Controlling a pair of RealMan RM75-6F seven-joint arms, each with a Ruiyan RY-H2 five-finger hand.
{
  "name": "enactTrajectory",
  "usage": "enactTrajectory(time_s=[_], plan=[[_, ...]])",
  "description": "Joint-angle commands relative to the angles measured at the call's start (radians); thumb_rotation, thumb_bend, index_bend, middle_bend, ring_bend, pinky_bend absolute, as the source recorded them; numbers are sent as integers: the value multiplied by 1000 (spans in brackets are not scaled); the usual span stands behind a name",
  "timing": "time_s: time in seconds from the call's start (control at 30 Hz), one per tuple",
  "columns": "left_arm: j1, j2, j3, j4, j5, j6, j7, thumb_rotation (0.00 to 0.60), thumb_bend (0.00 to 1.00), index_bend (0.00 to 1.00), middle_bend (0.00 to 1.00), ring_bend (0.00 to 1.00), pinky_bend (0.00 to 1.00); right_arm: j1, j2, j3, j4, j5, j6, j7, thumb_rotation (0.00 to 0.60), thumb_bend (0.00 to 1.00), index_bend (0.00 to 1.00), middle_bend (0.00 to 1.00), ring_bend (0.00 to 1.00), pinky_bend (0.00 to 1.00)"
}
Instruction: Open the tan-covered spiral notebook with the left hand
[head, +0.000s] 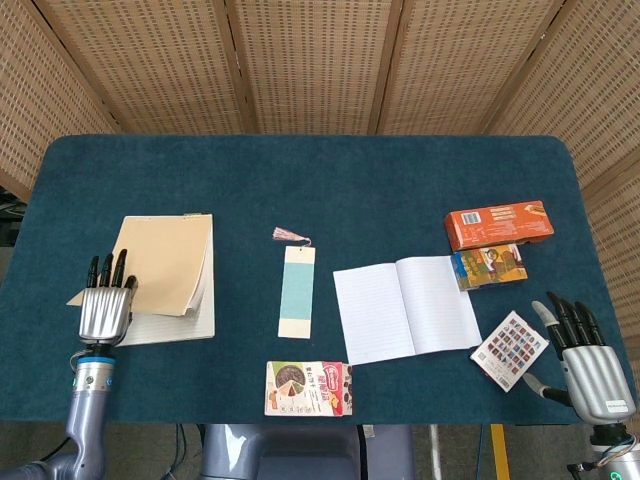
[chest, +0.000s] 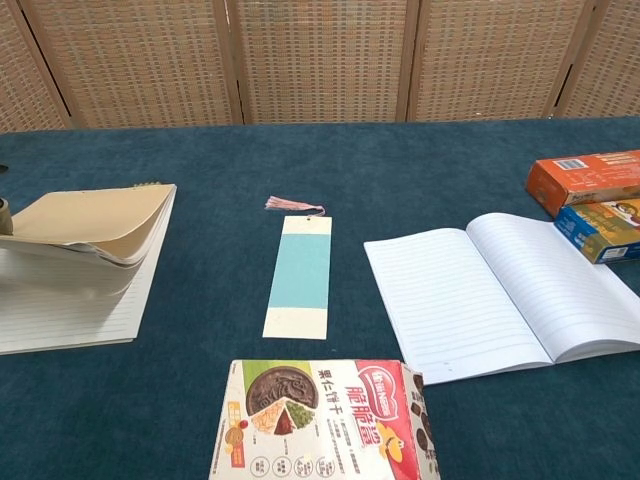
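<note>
The tan-covered spiral notebook lies at the table's left side. Its tan cover and several pages are lifted at their left edge, above a lined page. My left hand is at that raised edge and holds the cover up, fingers pointing away from me. In the chest view the curved cover arches upward, and only a sliver of the hand's fingers shows at the frame's left border. My right hand hovers at the front right corner, fingers extended, holding nothing.
A blue bookmark with a tassel lies mid-table, and an open lined exercise book lies to its right. An orange box and a smaller colourful box sit at the right. A snack box is at the front edge. A patterned card lies by my right hand.
</note>
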Motion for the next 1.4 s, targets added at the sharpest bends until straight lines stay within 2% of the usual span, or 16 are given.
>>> enactTrajectory(time_s=[0.03, 0.3, 0.57, 0.87, 1.4], plan=[[23, 15, 15, -34, 17, 29, 9, 600, 651, 764, 0, 0, 0, -1, 1, 0, 0, 0, 2, 2, 600, 105, 0, 0, 0, 0], [71, 56, 54, -133, 63, 88, 18, 600, 651, 764, 0, 0, 0, -1, 2, -2, -3, -4, 2, 0, 600, 105, 0, 0, 0, 0], [113, 78, 116, -197, 140, 131, 30, 600, 651, 764, 0, 0, 0, -4, 4, -2, -4, -5, 7, 5, 600, 105, 0, 0, 0, 0], [166, 79, 187, -207, 239, 163, 30, 600, 653, 764, 0, 0, 0, -5, 6, -2, -4, -6, 9, 11, 600, 105, 0, 0, 0, 0], [257, 97, 265, -193, 356, 204, 7, 600, 653, 766, 0, 0, 0, -5, 6, -2, -5, -8, 8, 9, 600, 105, 0, 0, 0, 0]])
